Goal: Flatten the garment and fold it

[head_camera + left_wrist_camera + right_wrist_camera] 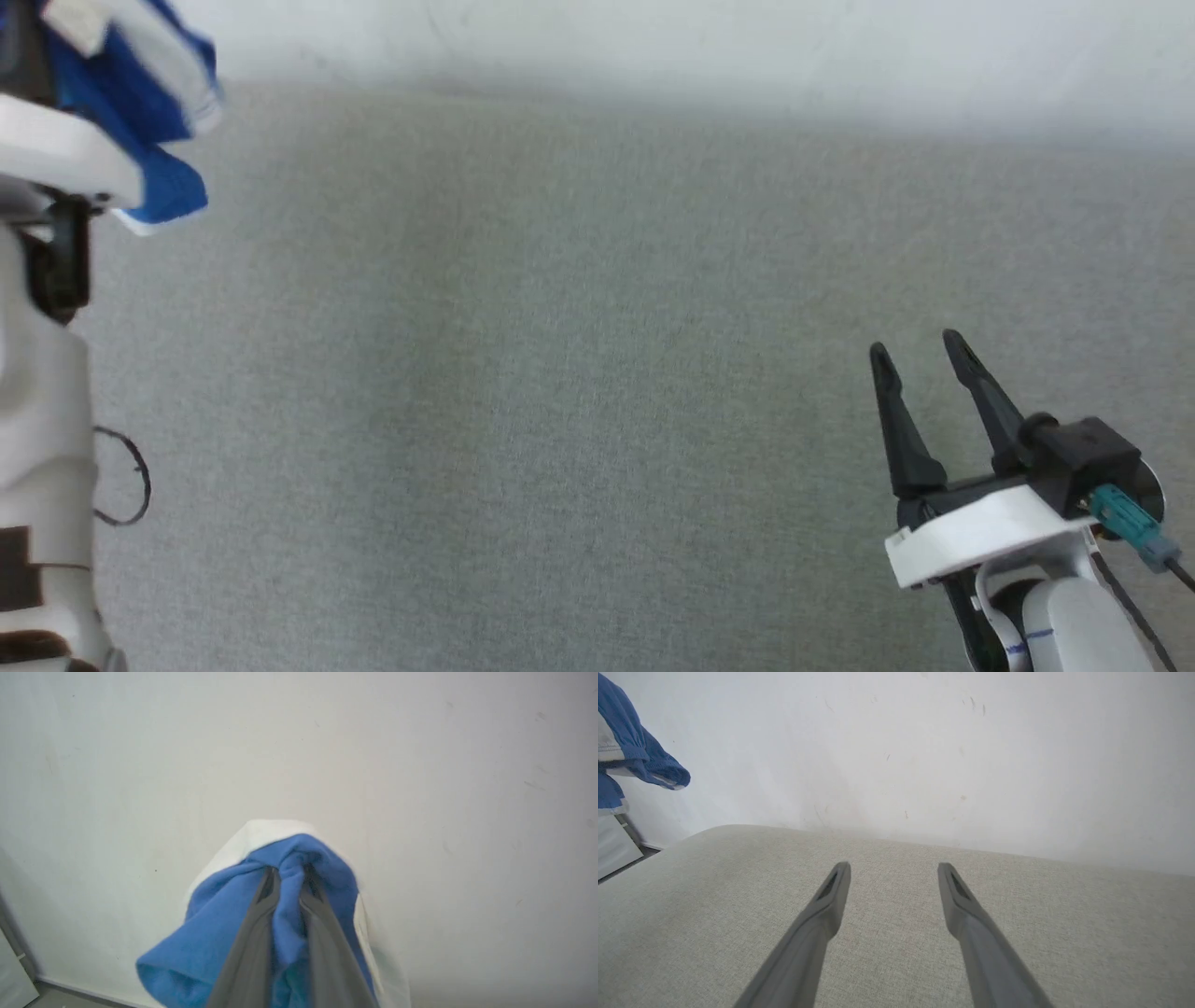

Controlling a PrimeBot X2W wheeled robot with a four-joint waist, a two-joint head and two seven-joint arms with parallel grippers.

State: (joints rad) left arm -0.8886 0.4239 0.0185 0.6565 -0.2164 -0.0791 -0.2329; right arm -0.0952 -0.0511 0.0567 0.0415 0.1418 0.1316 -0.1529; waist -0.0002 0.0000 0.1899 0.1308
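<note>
At the upper left of the head view, the garment (131, 112) hangs bunched and blurred above the grey cloth surface (523, 373), clear of it. Its blue folds and white band wrap the left gripper (290, 872), whose two dark fingers (252, 952) are pinched together on a wad of the cloth, before a pale wall (420, 765). At the lower right of the head view, the right gripper (915, 343) sits over the surface, its prongs spread and grasping nothing, well apart from the garment.
</note>
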